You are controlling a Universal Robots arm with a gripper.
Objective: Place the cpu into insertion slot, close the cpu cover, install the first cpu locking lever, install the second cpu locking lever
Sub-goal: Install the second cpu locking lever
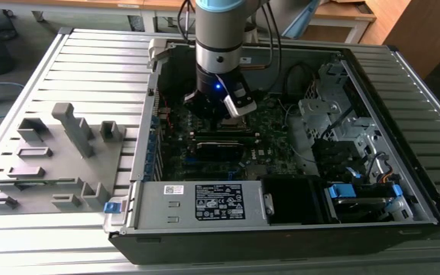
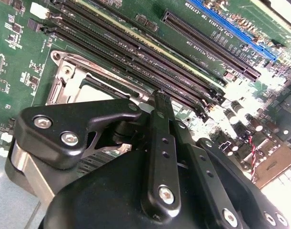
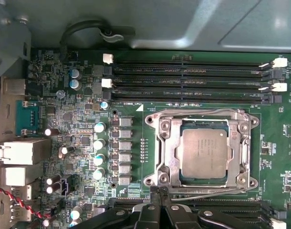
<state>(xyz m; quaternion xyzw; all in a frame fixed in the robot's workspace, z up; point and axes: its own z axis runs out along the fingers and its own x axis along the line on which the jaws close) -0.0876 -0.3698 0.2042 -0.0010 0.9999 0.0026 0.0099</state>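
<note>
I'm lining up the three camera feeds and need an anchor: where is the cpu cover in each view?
Exterior view: hidden beneath the gripper, low over the motherboard.
First wrist view: the cpu cover lies closed as a silver frame around the cpu, just beyond the fingertips.
Second wrist view: the cover's corner shows beyond the gripper.
Shared landmark: the long black memory slots beside the socket, in both wrist views.
</note>
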